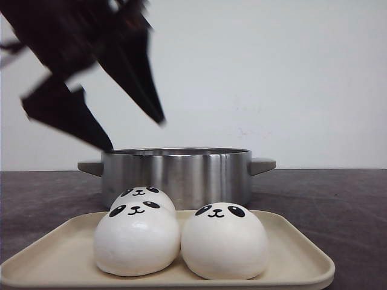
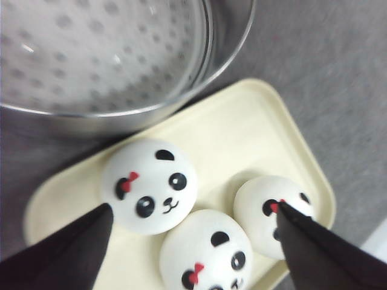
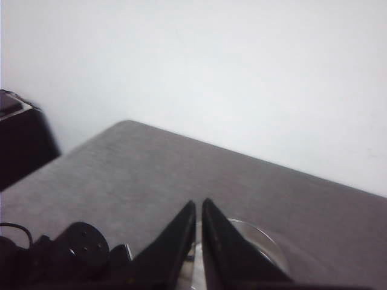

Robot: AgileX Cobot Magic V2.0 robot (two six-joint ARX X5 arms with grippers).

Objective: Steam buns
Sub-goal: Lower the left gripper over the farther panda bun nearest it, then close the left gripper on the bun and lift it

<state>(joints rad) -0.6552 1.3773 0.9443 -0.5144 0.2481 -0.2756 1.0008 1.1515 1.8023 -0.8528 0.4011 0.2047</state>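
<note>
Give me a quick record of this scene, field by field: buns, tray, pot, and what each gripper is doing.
buns: three in view on the tray, panda faces; front-left bun, front-right bun, rear bun
tray: cream tray, in front of the pot
pot: steel pot, two side handles; perforated steamer plate inside, no bun seen on it
left gripper: open, above the buns on the tray, holding nothing
right gripper: fingers nearly together, nothing visible between them
table: dark grey
</note>
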